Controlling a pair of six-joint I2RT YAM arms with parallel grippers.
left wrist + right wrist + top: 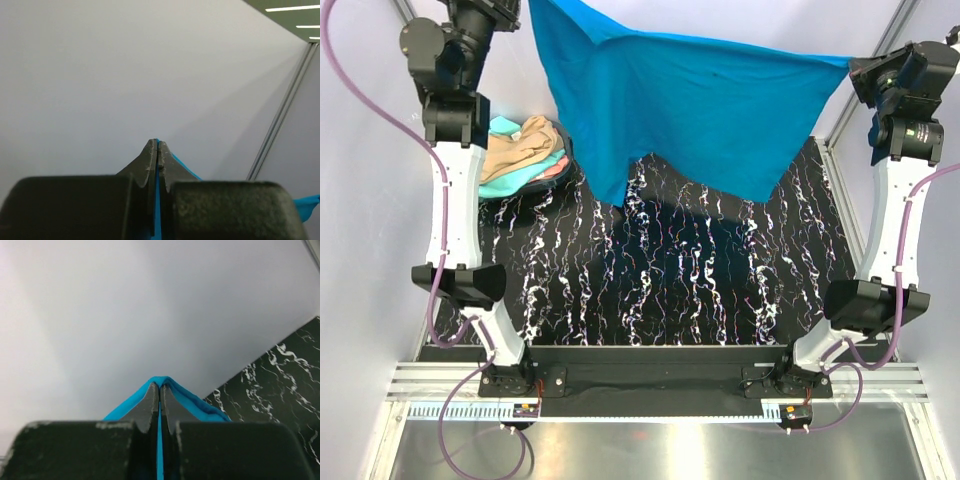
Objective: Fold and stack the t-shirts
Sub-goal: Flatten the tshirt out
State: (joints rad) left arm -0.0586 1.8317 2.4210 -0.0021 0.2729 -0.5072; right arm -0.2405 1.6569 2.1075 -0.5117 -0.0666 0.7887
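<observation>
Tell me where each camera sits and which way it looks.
Top view: above and behind, looking down on the black marbled table, the left arm and right arm, the bright blue cloth t-shirt stretched between them, and piled tan, mint and coral shirts.
Left wrist: on that arm, looking along its shut left claw at a pale wall.
Right wrist: likewise along the shut right claw, toward wall and table.
Shared: both wrist views show that blue t-shirt pinched.

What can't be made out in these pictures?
- Top view: blue shirt, upper left corner cut off by the top edge.
- Top view: pile, left side behind the left arm; shirt count unclear.
- Top view: table behind the hanging shirt.
- Wrist views: left gripper and right gripper pinch blue cloth; their fingers hide most of it.
</observation>
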